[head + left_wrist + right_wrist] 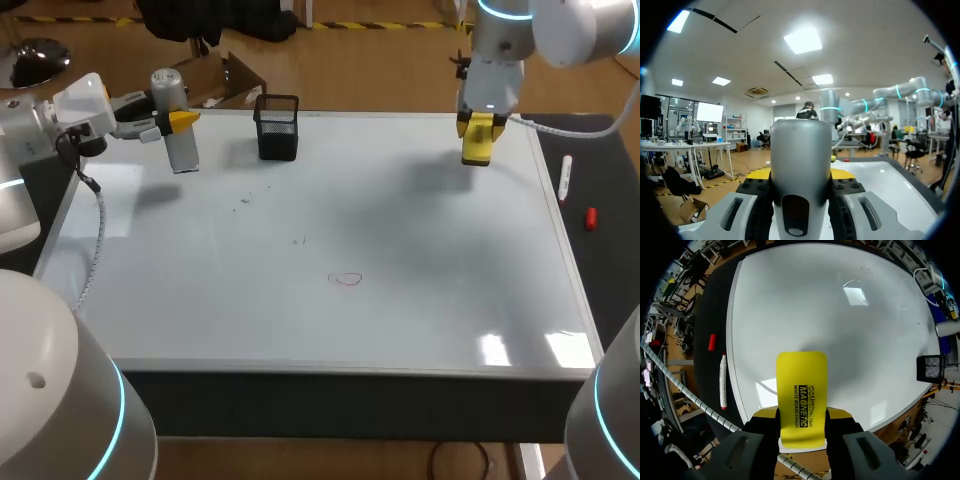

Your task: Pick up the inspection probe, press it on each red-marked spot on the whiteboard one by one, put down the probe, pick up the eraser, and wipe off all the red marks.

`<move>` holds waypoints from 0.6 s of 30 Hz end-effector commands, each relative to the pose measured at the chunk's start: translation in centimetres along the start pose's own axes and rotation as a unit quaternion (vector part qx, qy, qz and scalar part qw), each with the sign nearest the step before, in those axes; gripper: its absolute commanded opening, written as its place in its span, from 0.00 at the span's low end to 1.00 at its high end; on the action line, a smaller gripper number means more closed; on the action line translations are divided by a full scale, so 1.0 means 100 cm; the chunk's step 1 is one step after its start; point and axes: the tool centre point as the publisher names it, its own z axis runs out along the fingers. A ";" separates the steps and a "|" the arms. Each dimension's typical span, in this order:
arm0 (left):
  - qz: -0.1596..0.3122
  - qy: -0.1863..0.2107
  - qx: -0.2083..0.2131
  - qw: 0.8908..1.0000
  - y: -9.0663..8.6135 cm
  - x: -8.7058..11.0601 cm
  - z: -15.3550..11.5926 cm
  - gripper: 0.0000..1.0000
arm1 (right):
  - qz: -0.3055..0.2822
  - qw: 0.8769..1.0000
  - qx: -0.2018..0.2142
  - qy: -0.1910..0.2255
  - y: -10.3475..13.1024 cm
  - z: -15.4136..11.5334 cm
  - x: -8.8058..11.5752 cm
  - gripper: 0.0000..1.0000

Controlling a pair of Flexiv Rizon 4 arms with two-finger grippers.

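Head camera sits high behind the robot and looks down, with the whole whiteboard (400, 230) in frame at mid distance. Left wrist camera, by the far left corner, faces level along the far edge, very close on the probe (801, 170). Right wrist camera, above the far right corner, looks down past the eraser (801, 395) over most of the board. Head and right wrist views share the board, mesh cup (277, 127) and marker (565, 177).

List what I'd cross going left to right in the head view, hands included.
left hand gripping the probe → black mesh cup → red mark → right hand gripping the yellow eraser → marker → red cap
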 end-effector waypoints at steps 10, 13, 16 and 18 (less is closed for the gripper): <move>0.029 0.076 0.018 0.997 -0.021 0.066 0.037 0.00 | -0.001 1.000 0.001 0.001 0.000 -0.001 0.001 0.00; 0.024 0.104 0.022 0.994 -0.023 0.087 0.050 0.00 | -0.001 1.000 0.001 0.001 0.000 -0.001 0.001 0.00; 0.018 0.134 0.028 0.990 -0.024 0.109 0.063 0.00 | -0.001 1.000 0.001 0.001 0.000 -0.001 0.001 0.00; 0.016 0.150 0.033 0.988 -0.023 0.124 0.072 0.00 | -0.001 1.000 0.001 0.001 0.000 -0.001 0.001 0.00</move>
